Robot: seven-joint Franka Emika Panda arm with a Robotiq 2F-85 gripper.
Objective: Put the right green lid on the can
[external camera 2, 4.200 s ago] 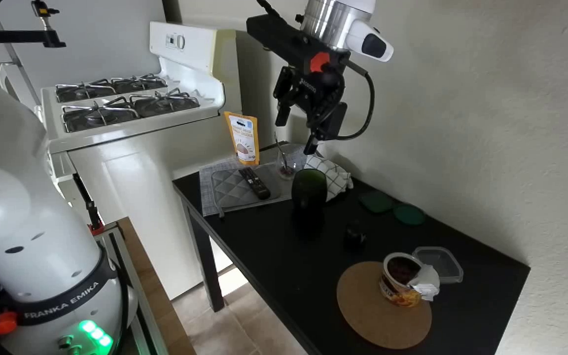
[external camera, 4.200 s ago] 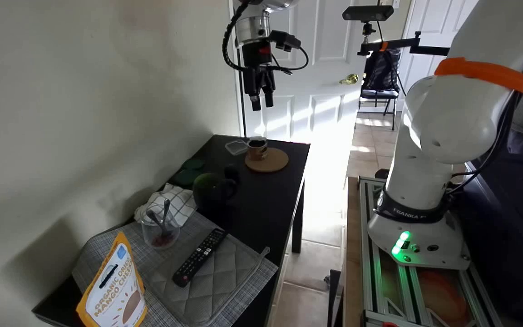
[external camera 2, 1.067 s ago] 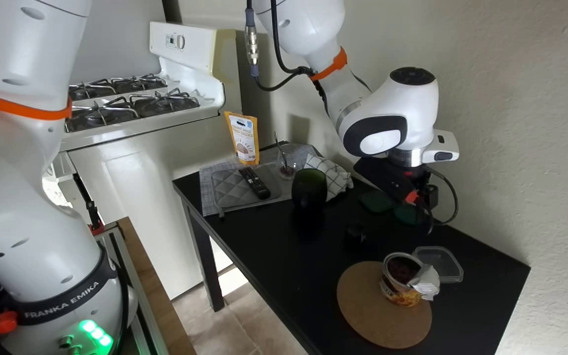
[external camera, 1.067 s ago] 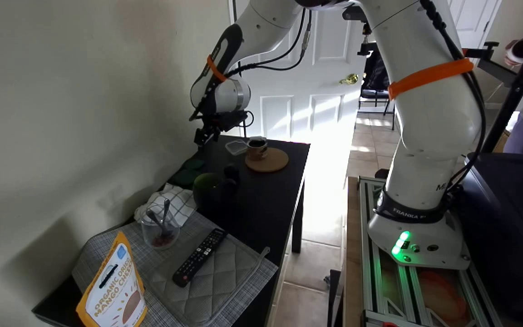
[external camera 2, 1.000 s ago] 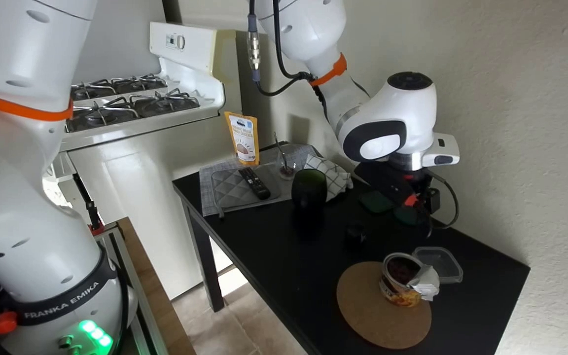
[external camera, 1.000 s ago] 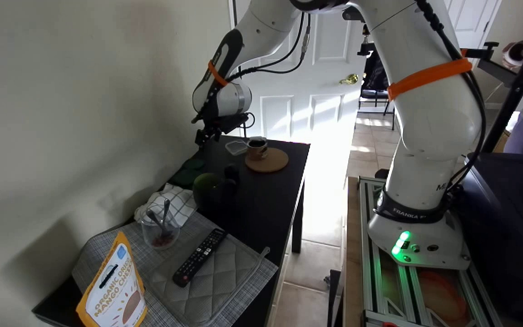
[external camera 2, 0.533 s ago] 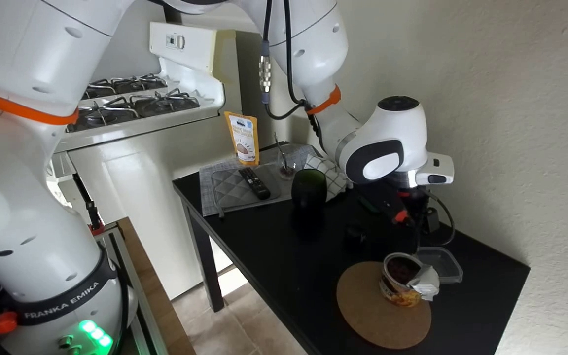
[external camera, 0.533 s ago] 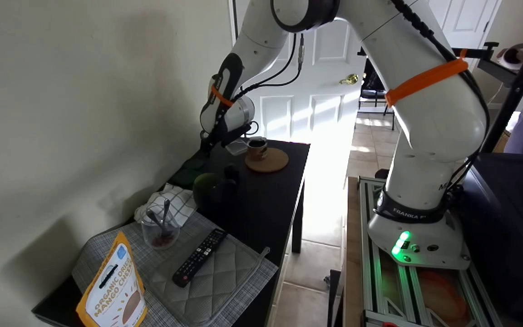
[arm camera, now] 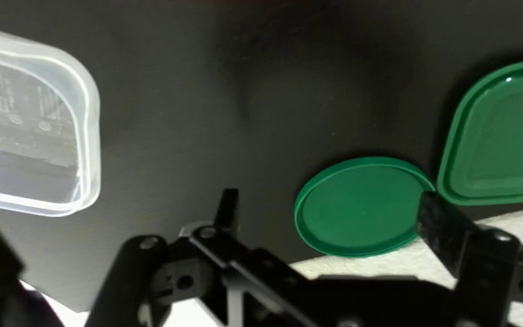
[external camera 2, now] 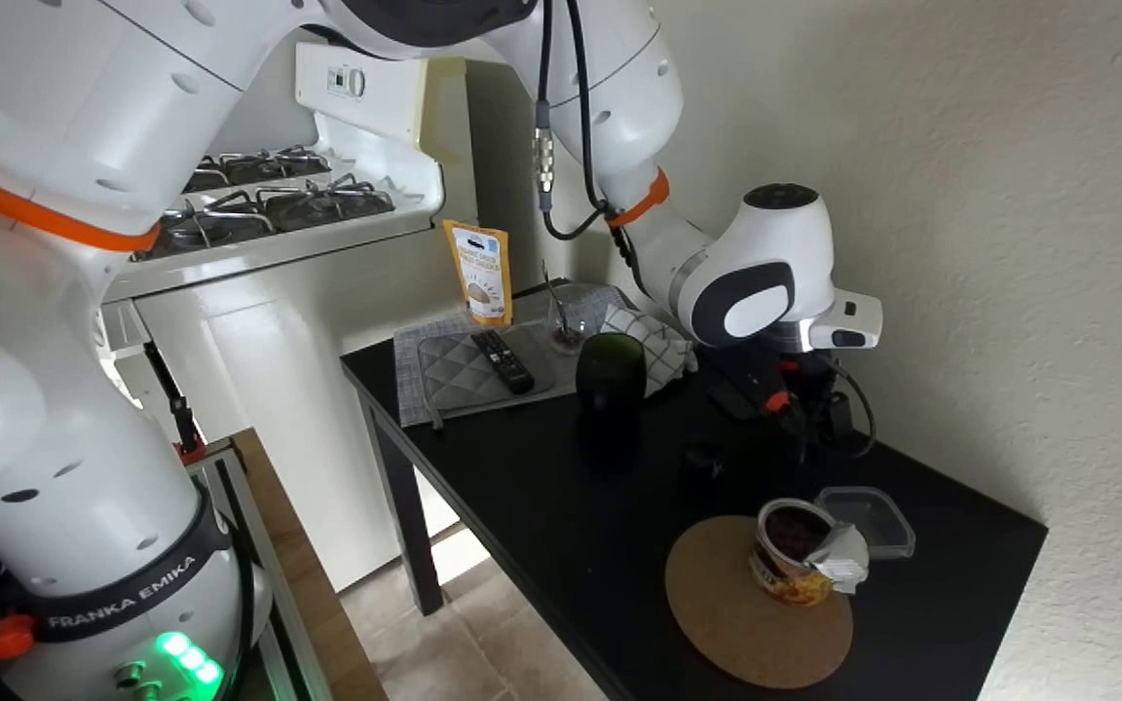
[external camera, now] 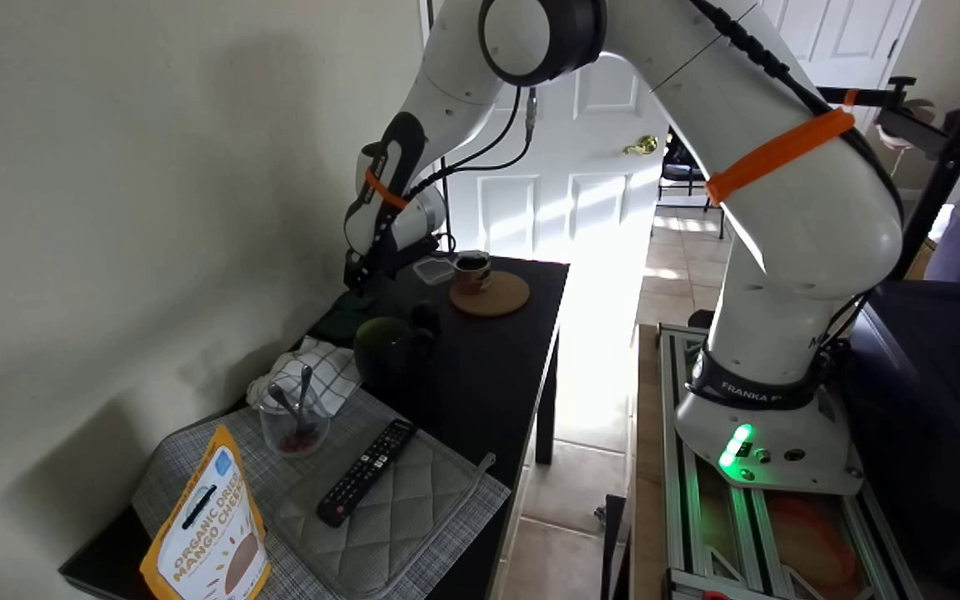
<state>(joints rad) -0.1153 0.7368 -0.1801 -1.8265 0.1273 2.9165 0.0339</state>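
Fingers (arm camera: 444,230) are spread wide in the wrist view, round green plastic lid (arm camera: 362,209) showing between them, right edge partly hidden behind the right one; contact, can't tell. Rounded-square green plastic lid (arm camera: 506,136) just to its right. Clear plastic piece (arm camera: 30,127) with rounded corners off left. In an exterior view, brown-orange printed round can (external camera 2: 783,576) stands upright on the flat tan-brown disc (external camera 2: 741,628), near right on the black tabletop (external camera 2: 561,487).
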